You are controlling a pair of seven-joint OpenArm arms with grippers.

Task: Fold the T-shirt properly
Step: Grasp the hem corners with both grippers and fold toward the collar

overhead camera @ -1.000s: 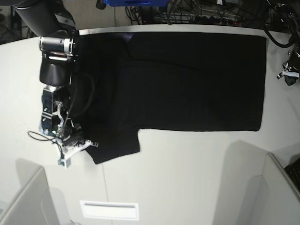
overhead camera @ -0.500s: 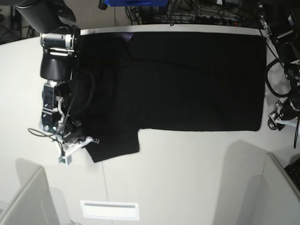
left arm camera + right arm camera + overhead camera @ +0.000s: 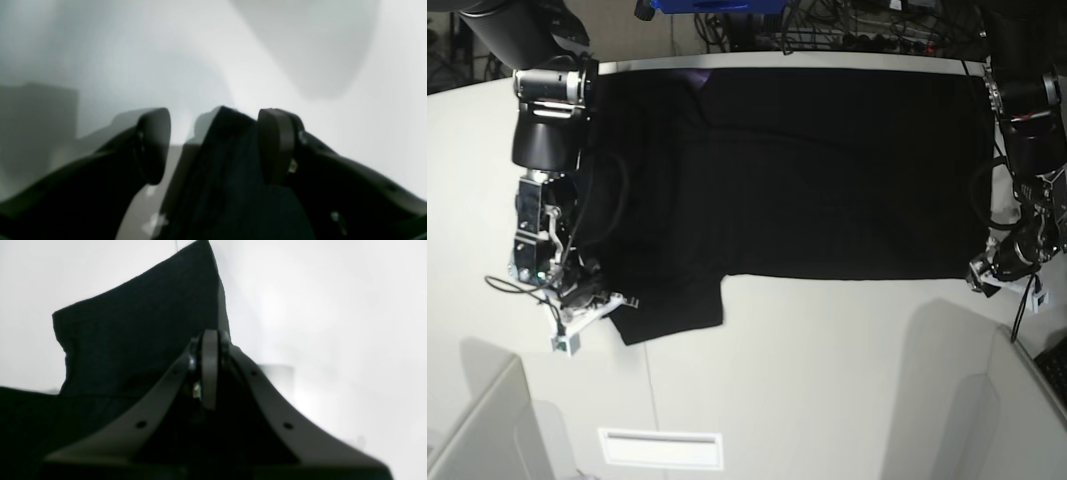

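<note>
Wrist views alone resolve the fingers: right gripper [image 3: 209,373] pressed together at the sleeve of the large black cloth T-shirt [image 3: 827,170] spread on the white table [image 3: 827,380], left gripper [image 3: 213,146] spread astride its corner.

Overall light: bright, even, diffuse; source not visible.
Base view exposure: white tabletop [image 3: 827,380] near clipping; T-shirt [image 3: 827,170] crushed to flat black, folds barely legible.
Base view shadows: soft grey patches at 5 and 7 o'clock, edges diffuse.
Base view distortion: slight bowing of the tabletop edge toward 11 and 1 o'clock.
Left wrist view: soft throughout; left end effector [image 3: 213,146] blurred in close foreground, broad grey shadows at 1 and 9 o'clock.
Right wrist view: right end effector [image 3: 209,373] out of focus; cloth weave faintly resolved at 10 o'clock; tabletop washed out at 3 o'clock.
</note>
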